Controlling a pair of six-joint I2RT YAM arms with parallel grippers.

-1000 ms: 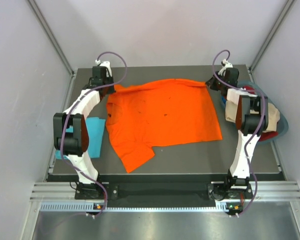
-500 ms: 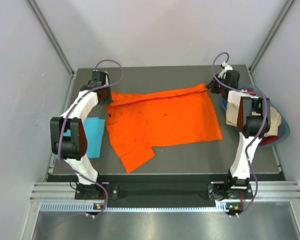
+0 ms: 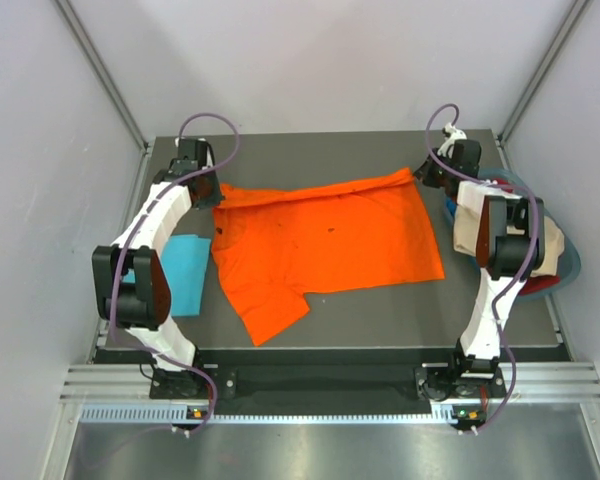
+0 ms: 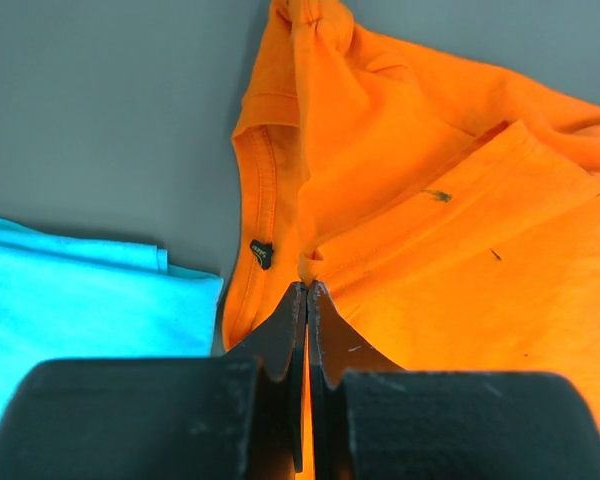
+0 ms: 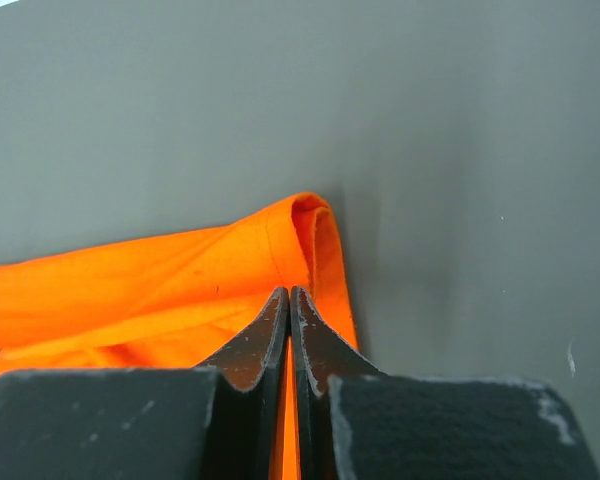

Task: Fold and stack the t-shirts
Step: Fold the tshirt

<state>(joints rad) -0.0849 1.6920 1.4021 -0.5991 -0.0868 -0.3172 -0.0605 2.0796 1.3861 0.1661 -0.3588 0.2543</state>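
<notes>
- Looking from above: orange t-shirt spread on the worktop, turquoise t-shirt at its left.
- Left wrist: my left jaws pinch orange cloth beside the collar; black label unreadable.
- Right wrist: my right jaws pinch its folded corner.

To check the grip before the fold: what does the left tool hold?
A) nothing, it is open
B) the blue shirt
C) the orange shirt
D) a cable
C: in the left wrist view the left tool is shut on the orange shirt; the blue shirt lies to the side, not gripped.
</notes>
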